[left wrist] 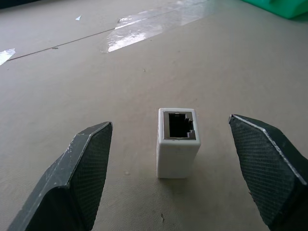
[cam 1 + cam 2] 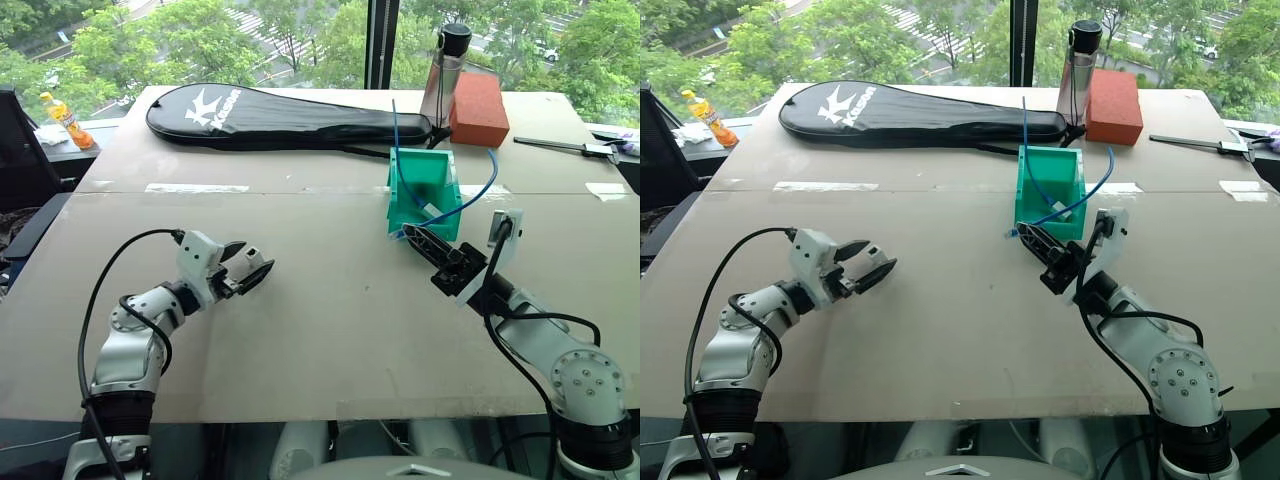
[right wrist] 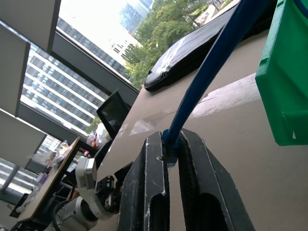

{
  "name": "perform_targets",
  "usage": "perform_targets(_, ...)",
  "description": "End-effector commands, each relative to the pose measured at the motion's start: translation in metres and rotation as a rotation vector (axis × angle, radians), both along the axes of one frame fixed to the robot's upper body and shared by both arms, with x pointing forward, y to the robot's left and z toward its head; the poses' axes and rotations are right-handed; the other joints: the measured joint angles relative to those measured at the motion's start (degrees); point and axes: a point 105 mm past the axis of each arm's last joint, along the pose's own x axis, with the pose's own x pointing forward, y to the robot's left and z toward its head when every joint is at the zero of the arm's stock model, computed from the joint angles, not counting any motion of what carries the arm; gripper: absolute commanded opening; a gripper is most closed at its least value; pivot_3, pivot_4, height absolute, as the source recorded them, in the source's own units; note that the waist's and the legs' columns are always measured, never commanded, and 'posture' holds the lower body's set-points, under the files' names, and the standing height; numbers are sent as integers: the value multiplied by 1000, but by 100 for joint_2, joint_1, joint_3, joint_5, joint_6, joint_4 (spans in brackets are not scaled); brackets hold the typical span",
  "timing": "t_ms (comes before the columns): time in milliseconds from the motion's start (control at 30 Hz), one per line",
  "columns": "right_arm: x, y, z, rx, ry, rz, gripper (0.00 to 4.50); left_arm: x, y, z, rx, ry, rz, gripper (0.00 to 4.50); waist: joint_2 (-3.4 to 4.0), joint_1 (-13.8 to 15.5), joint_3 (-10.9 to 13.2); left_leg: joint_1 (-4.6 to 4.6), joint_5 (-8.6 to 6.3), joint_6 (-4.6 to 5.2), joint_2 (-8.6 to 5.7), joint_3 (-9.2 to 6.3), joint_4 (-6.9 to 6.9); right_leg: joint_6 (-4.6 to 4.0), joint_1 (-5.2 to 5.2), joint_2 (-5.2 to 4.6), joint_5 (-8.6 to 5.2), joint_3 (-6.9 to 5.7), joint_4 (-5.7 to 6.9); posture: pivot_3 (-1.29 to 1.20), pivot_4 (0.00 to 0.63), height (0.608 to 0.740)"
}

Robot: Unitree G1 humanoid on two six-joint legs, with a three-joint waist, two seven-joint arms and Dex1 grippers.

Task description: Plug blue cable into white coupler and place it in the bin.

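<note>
Gripping: the right gripper (image 3: 168,159) has its jaws closed tight on the blue cable (image 3: 216,60), pinching it near one end.
Right gripper place: just in front of the bin (image 2: 405,200), raised off the bench (image 2: 330,330) and pointing toward the bin's lower front.
Blue cable: thin and light blue; from the closed jaws it runs up into the bin, and a curved length arcs out over the bin's right wall. A second blue strand rises straight up from the bin's back left corner; whether it is the same cable I cannot tell.
Left gripper: the left gripper (image 1: 185,159) has its jaws spread wide and holds nothing; it sits low over the bench on the left side, well apart from the bin.
White coupler: the white coupler (image 1: 177,143) stands on end on the bench between the two open fingers (image 1: 86,168), touching neither, with its dark socket opening facing up toward the wrist camera.
Bin: teal-green, standing near the middle of the bench, right of centre, its sloped front toward the robot.
Far side of bench: a black racket cover (image 2: 280,120), a dark-capped bottle (image 2: 445,85) and a red brick-shaped block (image 2: 478,108) just beside it, all behind the bin.
</note>
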Motion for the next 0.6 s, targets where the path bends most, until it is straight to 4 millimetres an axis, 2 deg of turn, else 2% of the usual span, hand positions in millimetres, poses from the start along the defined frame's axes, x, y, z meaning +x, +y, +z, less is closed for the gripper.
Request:
perform_targets(33, -5, -2, 12, 4, -50, -6, 0, 1, 5, 0, 23, -27, 10, 3735, 0, -1, 0, 0, 0, 0, 0, 0, 0, -1, 0, 0, -1, -1, 0, 0, 150, 740)
perform_targets(67, -5, -2, 12, 3, -52, -6, 0, 1, 5, -1, 30, -25, 0, 3408, 0, 0, 0, 0, 0, 0, 0, 0, 0, -1, 0, 0, -1, -1, 0, 0, 150, 740)
perform_targets(100, -5, -2, 12, 2, -53, -5, 0, 0, 5, -2, 37, -25, -7, 3304, 0, 1, 0, 0, 0, 0, 0, 0, 0, 0, 0, -1, 0, -2, 0, 0, 150, 740)
perform_targets(167, -5, -2, 12, -3, -55, -3, 0, 1, 5, -3, 37, -29, -13, 2272, 0, 3, 0, 0, 0, 0, 0, 0, 0, -1, 0, -2, 0, -1, 0, 0, 150, 740)
perform_targets(200, -5, -2, 12, -6, -57, -2, 0, 1, 5, -3, 38, -32, -18, 2021, 0, 3, 0, 0, 0, 0, 0, 0, 0, -1, 0, -4, -1, -1, 0, 0, 150, 740)
perform_targets(233, -5, -2, 12, -7, -58, -1, 0, 1, 5, -3, 39, -35, -22, 1460, 0, 3, 0, 0, 0, 0, 0, 0, 0, -1, 0, -5, -1, -1, 0, 0, 150, 740)
perform_targets(267, -5, -2, 13, -8, -59, 0, 0, 1, 4, -2, 40, -39, -30, 1303, 0, 2, 0, 0, 0, 0, 0, 0, 0, -1, 0, -5, 0, -1, 0, 0, 150, 740)
perform_targets(367, -6, -3, 13, -19, -63, 1, 0, 1, -2, 3, 35, -60, -86, 303, 0, 3, 0, 0, 0, 0, 0, 0, 0, -2, 0, -7, -1, -1, 0, 0, 150, 740)
perform_targets(467, -5, -6, 14, -68, -97, -1, 0, -4, -23, 10, 72, -87, -216, 306, 0, 4, 0, -1, 0, 0, 0, 0, 0, -3, 0, -7, -2, -1, 0, 0, 150, 740)
perform_targets(600, -1, -19, 18, -217, -197, -7, 0, -4, -71, 22, 47, -118, -400, 306, 0, 64, 0, -5, 0, 1, -9, 0, 1, -13, 1, -19, -8, -2, -3, 0, 150, 740)
